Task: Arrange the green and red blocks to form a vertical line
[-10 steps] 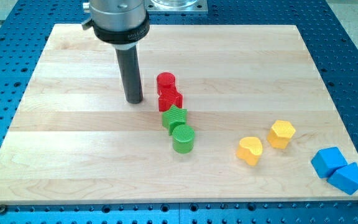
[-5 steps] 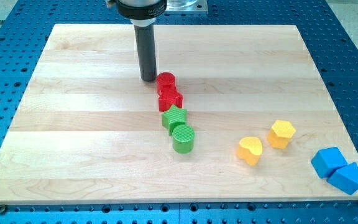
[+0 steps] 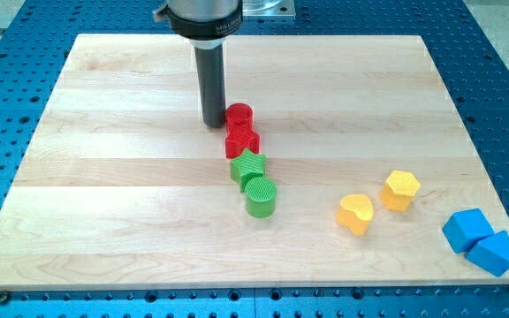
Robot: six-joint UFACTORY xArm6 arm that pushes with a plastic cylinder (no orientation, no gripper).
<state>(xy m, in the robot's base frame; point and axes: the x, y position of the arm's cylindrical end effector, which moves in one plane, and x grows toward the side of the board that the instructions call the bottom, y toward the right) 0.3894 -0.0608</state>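
my tip [image 3: 215, 124] shifted down-right | touching red cylinder [image 3: 239, 117] | no claw

A robotics lab: a pale wooden counter [image 3: 104, 221] lies on a blue perforated metal breadboard [image 3: 7, 177], under a machined metal arm mount [image 3: 197, 13].

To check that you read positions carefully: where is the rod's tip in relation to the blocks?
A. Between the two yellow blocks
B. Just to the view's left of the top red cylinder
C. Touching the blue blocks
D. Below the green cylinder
B. My tip stands right beside the red cylinder on its left in the view, at the top of the red and green column, far from the yellow and blue blocks.
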